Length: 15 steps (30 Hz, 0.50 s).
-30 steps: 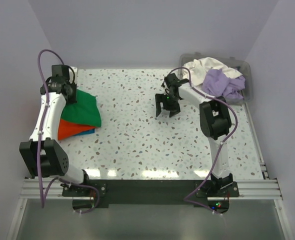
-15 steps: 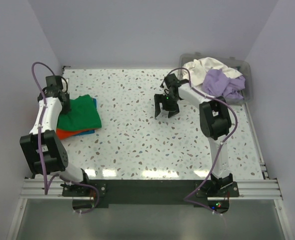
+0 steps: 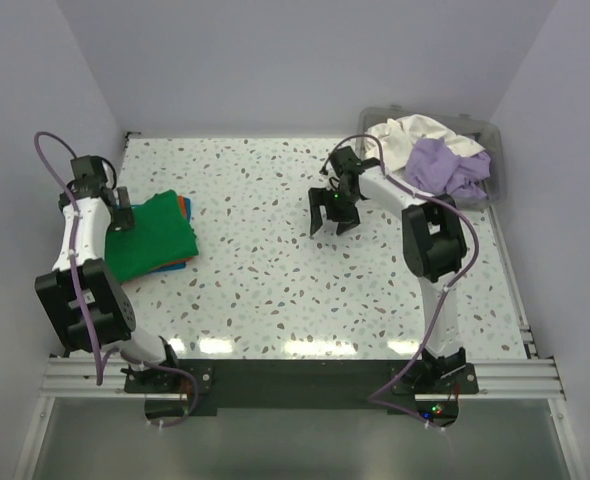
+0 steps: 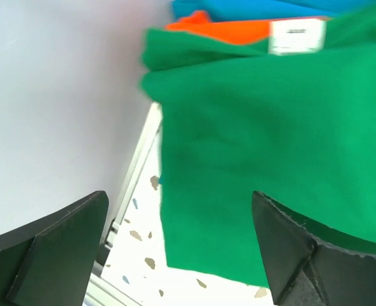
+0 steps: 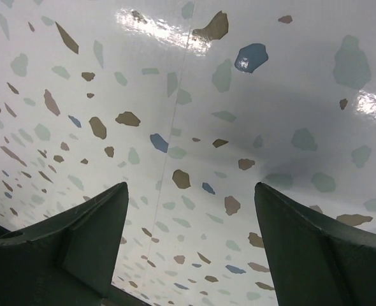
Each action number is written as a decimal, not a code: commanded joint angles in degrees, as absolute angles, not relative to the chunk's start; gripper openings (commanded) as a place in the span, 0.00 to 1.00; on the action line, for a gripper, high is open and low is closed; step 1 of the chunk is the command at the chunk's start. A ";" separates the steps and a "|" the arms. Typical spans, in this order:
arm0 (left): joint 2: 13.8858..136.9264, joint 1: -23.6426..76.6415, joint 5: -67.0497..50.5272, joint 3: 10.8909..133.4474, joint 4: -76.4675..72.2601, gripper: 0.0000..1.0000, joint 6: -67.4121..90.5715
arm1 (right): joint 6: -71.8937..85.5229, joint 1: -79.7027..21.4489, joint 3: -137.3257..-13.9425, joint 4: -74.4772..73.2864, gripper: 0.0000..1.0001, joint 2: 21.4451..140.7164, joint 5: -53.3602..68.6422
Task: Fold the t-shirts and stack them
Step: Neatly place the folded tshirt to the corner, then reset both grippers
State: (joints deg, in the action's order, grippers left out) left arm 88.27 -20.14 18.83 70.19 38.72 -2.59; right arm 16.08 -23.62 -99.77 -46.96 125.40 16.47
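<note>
Three t-shirts (image 4: 239, 29) stacked at frame left, green t-shirt (image 3: 155, 238) topmost; white t-shirt (image 3: 415, 130), lavender t-shirt (image 3: 440, 165) in bin (image 3: 496, 160) upper right. Left jaws, right jaws wide open, empty. Cloth limp: pinch shoulder seams

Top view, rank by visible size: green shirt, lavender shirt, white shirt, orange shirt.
Largest: green shirt, spread flat.
Next: lavender shirt and white shirt, crumpled and overlapping, too alike to rank.
Smallest: orange shirt, only a sliver showing under the green.
</note>
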 commanded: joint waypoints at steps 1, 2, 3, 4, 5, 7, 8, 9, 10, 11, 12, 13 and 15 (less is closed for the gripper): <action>87.36 -21.80 21.54 73.56 38.76 1.00 1.30 | 14.59 -23.91 -99.06 -47.55 0.84 118.93 17.05; 87.45 -21.88 20.23 73.74 38.76 1.00 1.93 | 14.76 -23.82 -98.70 -47.29 0.84 118.39 16.79; 87.45 -21.80 19.26 74.18 38.76 1.00 2.46 | 15.03 -23.91 -98.27 -46.85 0.84 117.69 16.53; 87.36 -21.88 16.64 74.27 38.76 1.00 4.20 | 15.12 -23.82 -96.87 -46.41 0.84 116.99 16.09; 86.49 -21.80 14.35 73.75 38.24 1.00 5.09 | 15.64 -23.82 -95.99 -45.80 0.84 115.07 15.21; 84.56 -21.19 7.25 72.08 34.39 1.00 8.24 | 15.82 -23.91 -93.18 -43.78 0.84 113.21 14.33; 82.38 -19.70 5.47 69.81 32.71 1.00 9.22 | 16.17 -23.91 -92.29 -43.25 0.84 111.46 13.28; 81.22 -18.47 4.32 68.57 30.87 1.00 10.01 | 16.43 -23.91 -91.42 -42.20 0.84 110.75 12.84; 79.82 -16.80 4.31 67.68 28.15 1.00 11.67 | 16.70 -23.82 -89.84 -41.67 0.84 109.87 12.31; 79.46 -12.61 5.26 66.37 26.91 1.00 12.30 | 17.22 -23.82 -88.95 -40.53 0.84 108.38 11.87; 79.28 -10.48 6.23 65.92 25.94 1.00 12.91 | 17.49 -23.91 -88.16 -39.91 0.84 107.59 10.65; 79.63 -8.54 6.85 65.57 24.19 1.00 14.66 | 17.66 -23.91 -86.50 -39.21 0.84 106.80 10.20; 79.98 -3.18 6.77 64.87 22.68 1.00 16.43 | 18.72 -23.91 -84.91 -37.27 0.84 104.51 8.45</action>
